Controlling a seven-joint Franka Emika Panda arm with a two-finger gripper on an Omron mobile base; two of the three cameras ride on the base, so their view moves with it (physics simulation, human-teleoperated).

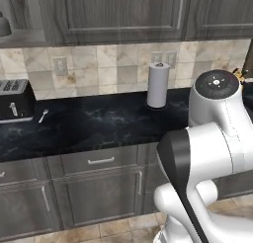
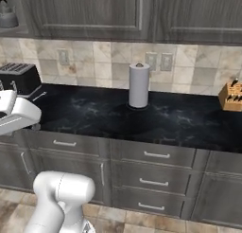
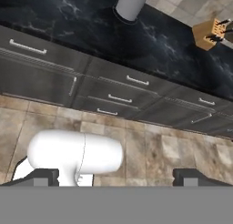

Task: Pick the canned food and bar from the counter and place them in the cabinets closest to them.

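The canned food and the bar are out of view. Wall cabinets [image 1: 123,12] [image 2: 94,12] hang above the counter, their dark grey panelled doors closed. In the hand view my gripper [image 3: 117,177] is open, its two dark fingertips [image 3: 45,176] set wide apart with nothing between them. It hangs in front of the counter over the tiled floor [image 3: 150,148], facing the base cabinet drawers [image 3: 120,98]. My white arm [image 1: 217,123] rises at the right of the left base view.
On the black counter [image 1: 99,123] [image 2: 179,118] stand a paper towel roll [image 1: 158,85] [image 2: 138,85] [image 3: 131,2], a black toaster [image 1: 15,100] [image 2: 19,76] with a fork [image 1: 42,115] beside it, and a wooden knife block [image 2: 231,95] [image 3: 209,33]. A kettle [image 2: 7,14] sits on a high shelf at the left.
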